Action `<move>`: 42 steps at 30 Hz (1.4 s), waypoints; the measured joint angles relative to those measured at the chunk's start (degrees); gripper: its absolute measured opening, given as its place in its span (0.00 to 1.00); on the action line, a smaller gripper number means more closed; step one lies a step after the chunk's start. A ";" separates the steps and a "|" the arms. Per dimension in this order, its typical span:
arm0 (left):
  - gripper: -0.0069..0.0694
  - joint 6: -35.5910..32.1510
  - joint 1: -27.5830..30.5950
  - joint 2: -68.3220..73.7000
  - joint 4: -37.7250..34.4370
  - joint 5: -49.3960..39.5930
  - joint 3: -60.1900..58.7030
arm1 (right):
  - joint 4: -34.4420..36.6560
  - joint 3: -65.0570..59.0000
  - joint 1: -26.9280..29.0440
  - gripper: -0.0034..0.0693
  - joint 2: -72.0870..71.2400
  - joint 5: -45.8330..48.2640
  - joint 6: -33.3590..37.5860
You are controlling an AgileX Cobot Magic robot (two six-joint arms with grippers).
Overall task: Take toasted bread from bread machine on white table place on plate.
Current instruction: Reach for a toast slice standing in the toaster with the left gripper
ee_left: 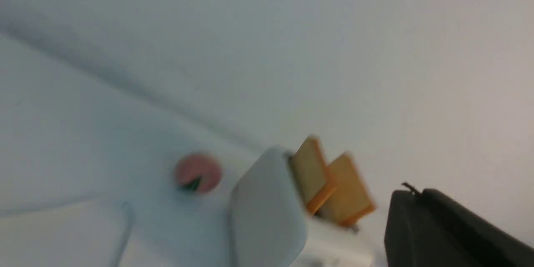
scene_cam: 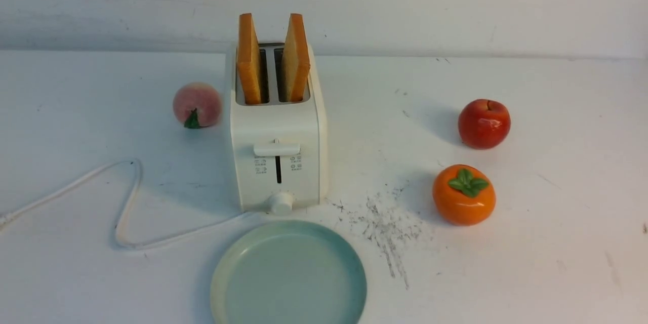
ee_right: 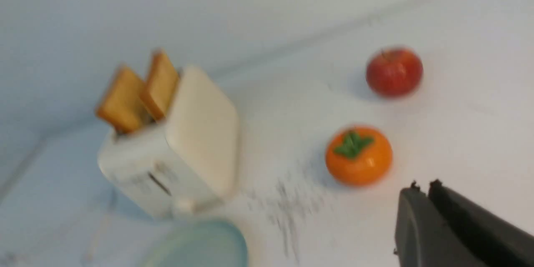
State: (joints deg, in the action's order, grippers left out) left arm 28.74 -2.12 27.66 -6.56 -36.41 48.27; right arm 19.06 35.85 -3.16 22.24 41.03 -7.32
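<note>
Fingers [ee_right: 417,225] closed, toasted bread [scene_cam: 249,58] upright, edges forward

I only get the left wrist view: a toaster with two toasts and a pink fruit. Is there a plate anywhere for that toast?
Observer: Yes. A blue-green plate lies empty just in front of the toaster, on the robot's side.
Operator: Any other fruit around?
Observer: Two, to the toaster's right: a red apple and, nearer the robot, an orange persimmon.
Operator: Is anything reaching for the toaster from that side?
Observer: No. The right hand hangs empty, well back from the toaster, as its own camera shows.
</note>
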 joint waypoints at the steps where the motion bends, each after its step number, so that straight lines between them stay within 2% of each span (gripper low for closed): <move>1: 0.07 -2.51 0.00 4.18 -0.54 -5.41 2.96 | -0.23 1.85 0.00 0.04 2.77 3.51 1.58; 2: 0.07 -2.97 0.00 5.00 -0.71 -6.40 3.51 | -0.24 2.66 0.00 0.04 3.45 5.08 1.97; 4: 0.07 -10.12 0.00 15.91 -5.01 -16.62 9.51 | -0.41 6.08 0.00 0.02 11.44 12.28 6.86; 5: 0.07 -10.12 0.00 15.91 -5.01 -16.62 9.51 | -0.41 6.22 0.00 0.02 11.89 12.59 7.32; 6: 0.07 -14.36 0.00 21.56 -9.06 -18.98 12.16 | -0.32 6.75 0.00 0.02 14.67 14.23 8.24; 9: 0.07 -21.49 0.00 31.02 -15.90 -19.82 17.24 | 0.64 6.87 0.00 0.02 18.20 15.52 9.14; 12: 0.07 -24.24 -0.19 40.65 -19.55 -19.82 24.47 | 1.25 6.87 0.00 0.03 19.58 15.59 9.19; 16: 0.07 -24.90 -2.64 49.96 -18.54 -20.41 33.23 | 1.25 6.87 0.00 0.03 19.63 15.21 9.30; 18: 0.07 -24.70 -6.52 56.54 -15.58 -20.63 39.91 | 1.25 6.87 0.00 0.04 19.63 15.21 9.30; 22: 0.07 -21.46 -10.39 65.14 -11.11 -19.85 49.16 | 1.25 6.73 0.00 0.04 19.63 14.78 9.30; 27: 0.09 -20.04 -10.77 72.74 -7.91 -18.54 56.39 | 1.48 4.60 0.00 0.05 19.63 13.15 9.30; 31: 0.27 -19.84 -10.77 77.48 -6.27 -14.39 58.56 | 3.27 1.70 0.00 0.05 19.63 10.48 9.30; 32: 0.28 -19.84 -10.77 77.64 -6.28 -14.20 58.56 | 3.40 1.59 0.00 0.05 19.63 10.35 9.30; 33: 0.41 -19.84 -10.83 78.71 -6.88 -12.80 58.56 | 4.26 0.71 0.00 0.05 19.63 9.31 9.30; 35: 0.49 -19.82 -10.89 79.19 -7.28 -12.04 58.56 | 4.68 0.30 0.00 0.05 19.63 8.71 9.30; 36: 0.59 -19.82 -11.04 79.81 -7.78 -11.51 58.61 | 4.96 0.00 0.00 0.06 19.63 7.91 9.30; 38: 0.68 -19.82 -11.16 80.39 -8.52 -11.15 58.61 | 5.05 -0.07 0.00 0.06 19.63 7.23 9.30; 39: 0.73 -19.82 -11.26 80.79 -8.64 -10.85 58.61 | 5.31 -0.07 0.00 0.06 19.63 6.66 9.30; 42: 0.73 -19.82 -11.26 82.33 -8.45 -10.87 58.61 | 5.47 -0.07 0.00 0.06 19.63 5.69 9.30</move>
State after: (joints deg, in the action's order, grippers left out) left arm 8.93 -13.39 109.99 -15.01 -47.28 106.87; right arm 24.53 35.79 -3.16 41.87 46.72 1.98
